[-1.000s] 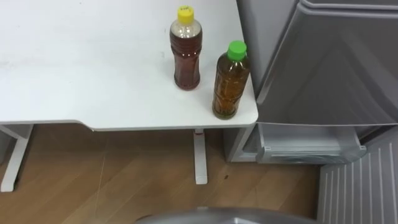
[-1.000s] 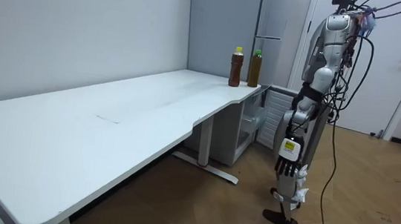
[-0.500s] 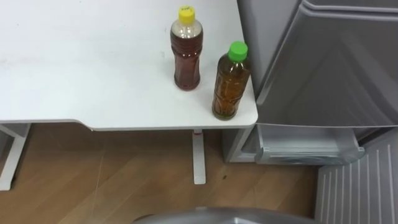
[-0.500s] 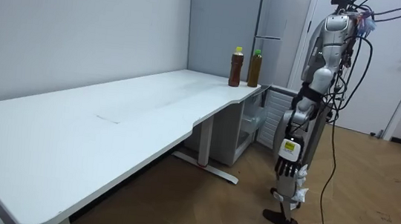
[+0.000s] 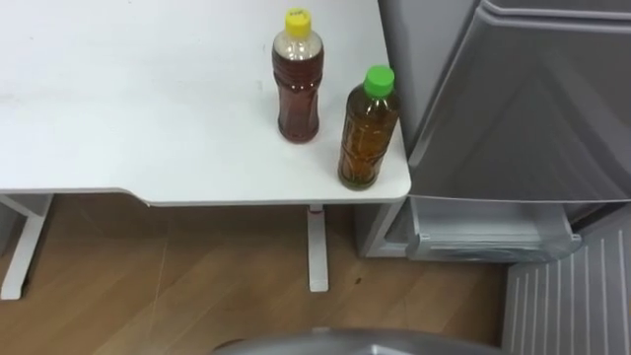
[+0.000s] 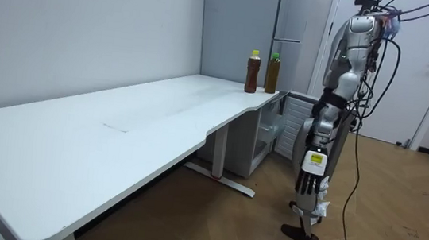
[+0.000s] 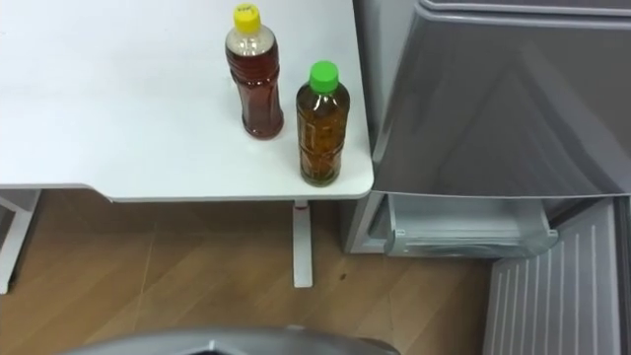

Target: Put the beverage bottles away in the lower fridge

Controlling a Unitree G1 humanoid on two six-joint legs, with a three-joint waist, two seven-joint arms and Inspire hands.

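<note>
A yellow-capped bottle (image 5: 297, 79) and a green-capped bottle (image 5: 368, 133) are seen upright, close together, at the white table's (image 5: 128, 108) right corner. A grey fridge (image 5: 523, 108) is placed just beside, with its lower door open.

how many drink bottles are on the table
2. The yellow-capped bottle stands upright on the white table near its corner by the fridge; the green-capped bottle stands beside it, closer to the table's edge and the fridge. None seems hidden.

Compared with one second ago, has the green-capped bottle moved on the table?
No. The green-capped bottle keeps its spot near the corner of the table, beside the yellow-capped bottle; the slight shift is the camera's.
</note>
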